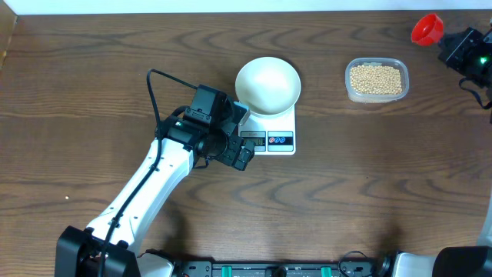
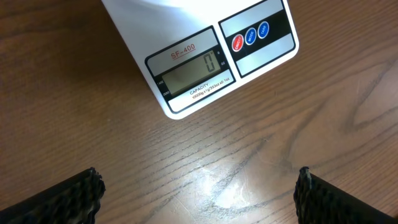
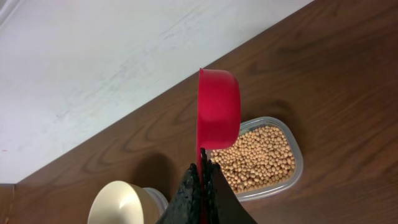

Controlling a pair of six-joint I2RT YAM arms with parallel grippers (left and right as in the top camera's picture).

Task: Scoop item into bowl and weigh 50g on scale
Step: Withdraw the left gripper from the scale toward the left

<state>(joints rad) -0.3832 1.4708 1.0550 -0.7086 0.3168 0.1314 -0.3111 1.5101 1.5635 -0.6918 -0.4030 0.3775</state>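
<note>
The white bowl sits empty on the white scale; the scale's display reads 0. The tan beans fill a clear plastic tub to the right of the scale. My left gripper is open and empty, just in front of the scale's display end; its fingers frame bare table. My right gripper is shut on the handle of a red scoop, held up at the far right corner, above and beyond the tub. The bowl shows at the lower left in the right wrist view.
The wooden table's far edge meets a white surface. The right arm hangs over the table's right rear corner. The left arm stretches from the front left toward the scale.
</note>
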